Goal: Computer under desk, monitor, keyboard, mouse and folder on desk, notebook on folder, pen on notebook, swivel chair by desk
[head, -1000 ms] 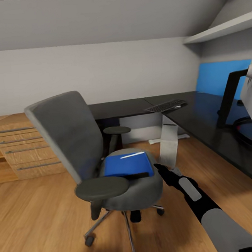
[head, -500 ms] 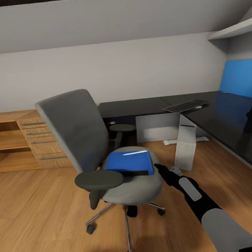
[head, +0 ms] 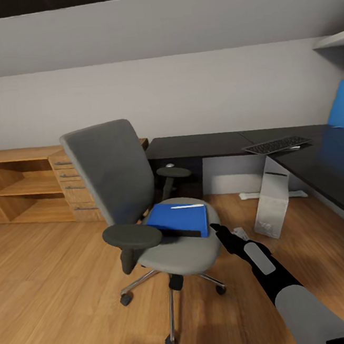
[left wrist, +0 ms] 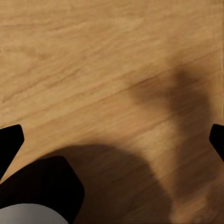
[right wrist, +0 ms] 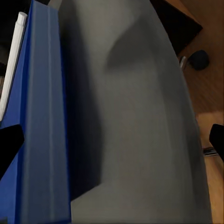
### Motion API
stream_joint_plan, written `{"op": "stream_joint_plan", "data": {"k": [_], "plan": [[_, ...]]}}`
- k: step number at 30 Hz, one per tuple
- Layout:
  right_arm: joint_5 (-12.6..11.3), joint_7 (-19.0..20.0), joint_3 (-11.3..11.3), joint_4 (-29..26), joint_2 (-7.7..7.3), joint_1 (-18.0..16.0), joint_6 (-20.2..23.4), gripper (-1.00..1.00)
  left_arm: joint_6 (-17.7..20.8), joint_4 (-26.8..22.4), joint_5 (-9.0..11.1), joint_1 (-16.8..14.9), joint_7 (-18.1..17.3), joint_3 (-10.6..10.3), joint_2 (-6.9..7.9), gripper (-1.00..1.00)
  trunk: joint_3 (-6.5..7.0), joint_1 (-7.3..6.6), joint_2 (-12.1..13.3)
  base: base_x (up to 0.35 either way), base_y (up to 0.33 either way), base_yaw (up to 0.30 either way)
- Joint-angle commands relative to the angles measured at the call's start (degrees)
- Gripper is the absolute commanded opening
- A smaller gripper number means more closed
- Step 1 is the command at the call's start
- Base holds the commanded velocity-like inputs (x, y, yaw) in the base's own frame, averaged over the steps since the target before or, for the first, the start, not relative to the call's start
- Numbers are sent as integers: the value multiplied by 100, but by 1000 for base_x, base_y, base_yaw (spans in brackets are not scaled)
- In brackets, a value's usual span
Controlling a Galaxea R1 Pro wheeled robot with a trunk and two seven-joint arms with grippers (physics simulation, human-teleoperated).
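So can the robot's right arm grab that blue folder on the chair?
Probably yes. The right gripper is open beside the seat edge, and the folder lies just ahead with nothing between them. The chair's armrest is on the far side.

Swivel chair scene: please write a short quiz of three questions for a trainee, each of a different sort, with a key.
1. True or false: the folder lies on the seat of the swivel chair.
2. Where is the keyboard? A) on the floor B) on the desk C) on the chair seat
3. Fill in: the right hand is beside the chair's ____.

Key: 1 true. 2 B. 3 seat. In the right wrist view its two fingertips, for example, stand wide apart with nothing between them, the folder's blue edge just ahead.
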Motion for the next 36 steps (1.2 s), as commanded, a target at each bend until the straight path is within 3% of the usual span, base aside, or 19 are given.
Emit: {"op": "stream_joint_plan", "data": {"k": [1,6,18,36], "plan": [[-45,-33,8,-10,-2,-2,6,100,21,-13,60,0,43,7,-4,100,-5,-1,-2,0,-5,41],[-42,-33,-46,-14,-17,2,-1,100,21,-13,60,0,42,4,-4,100,-5,-1,-2,55,-64,22],[-43,-35,-415,-13,-54,8,-9,100,20,-13,60,0,43,-1,-4,100,-5,-1,-2,149,-146,4],[-43,-42,-480,-16,-59,16,-12,100,21,-6,60,0,42,4,-4,100,-5,-1,-2,22,-21,0]]}}
